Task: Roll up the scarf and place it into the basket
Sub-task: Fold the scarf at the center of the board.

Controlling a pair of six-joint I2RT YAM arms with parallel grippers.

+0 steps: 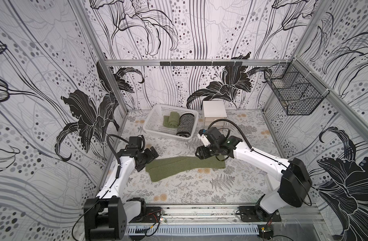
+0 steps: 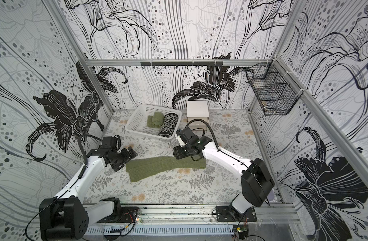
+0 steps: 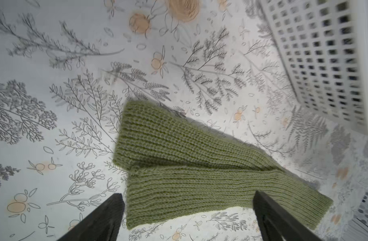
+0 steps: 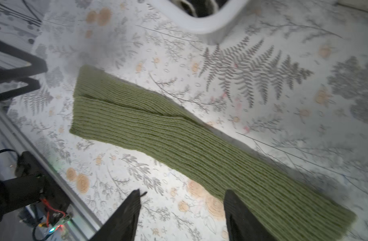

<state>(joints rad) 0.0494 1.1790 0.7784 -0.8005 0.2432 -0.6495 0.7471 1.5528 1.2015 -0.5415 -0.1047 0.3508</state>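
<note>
One green scarf (image 1: 185, 168) lies flat mid-table (image 1: 178, 192), its long axis running left to right, folded double with both ends splayed leftward. The single white basket (image 1: 153, 123) sits farther back, holding two rolls: a green roll (image 1: 172, 120) and a zigzag roll (image 1: 186, 125). The left gripper (image 3: 188, 194) gapes wide at the scarf's left end. The right gripper (image 4: 182, 191), fingers apart and empty, hovers over its far edge.

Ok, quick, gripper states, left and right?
Left gripper: open, holding nothing, by the scarf.
Right gripper: open, holding nothing.

Bare tabletop (image 1: 175, 148) between scarf (image 1: 178, 169) and basket (image 1: 156, 125)
</note>
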